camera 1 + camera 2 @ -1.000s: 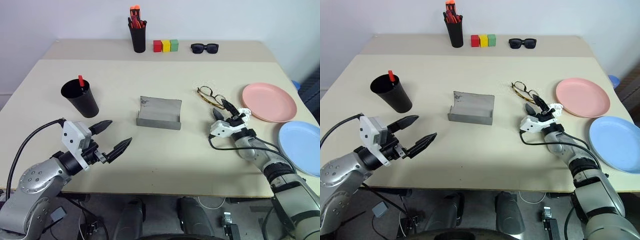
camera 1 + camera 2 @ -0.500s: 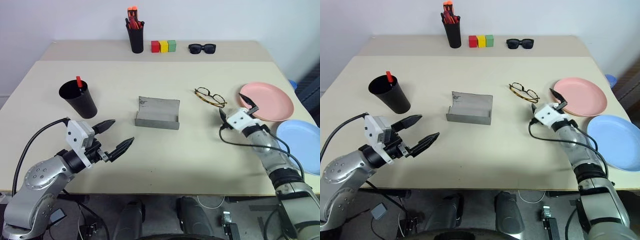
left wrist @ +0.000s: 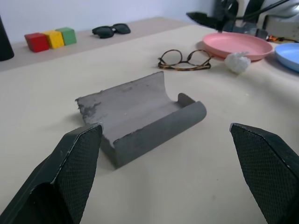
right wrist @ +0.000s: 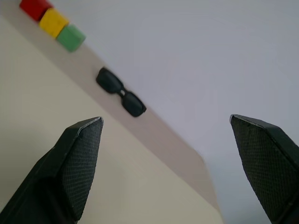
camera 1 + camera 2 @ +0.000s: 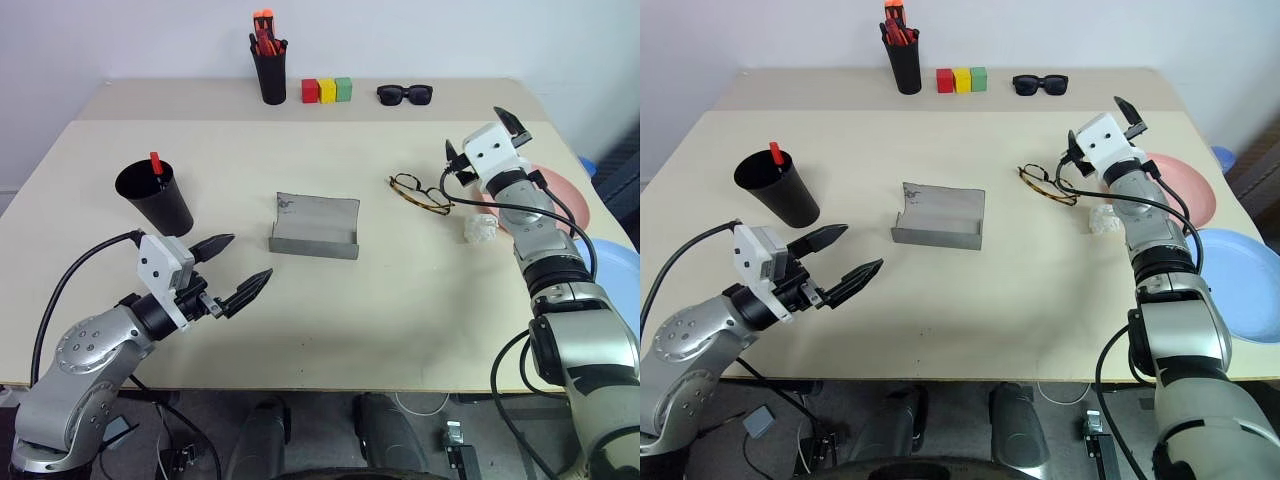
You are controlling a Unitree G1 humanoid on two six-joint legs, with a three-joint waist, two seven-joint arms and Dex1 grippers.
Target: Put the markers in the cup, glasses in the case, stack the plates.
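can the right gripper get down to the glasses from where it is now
Probably yes: the right gripper hangs open just above and beside the glasses, which lie on the table beside a crumpled white tissue.

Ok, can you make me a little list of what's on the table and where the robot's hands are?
marker: standing in the black cup
glasses: lying on the table, outside the case
case: open, nothing inside
plates: pink plate and blue plate side by side, not stacked
left gripper: open, holding nothing
right gripper: open, raised above the glasses, holding nothing
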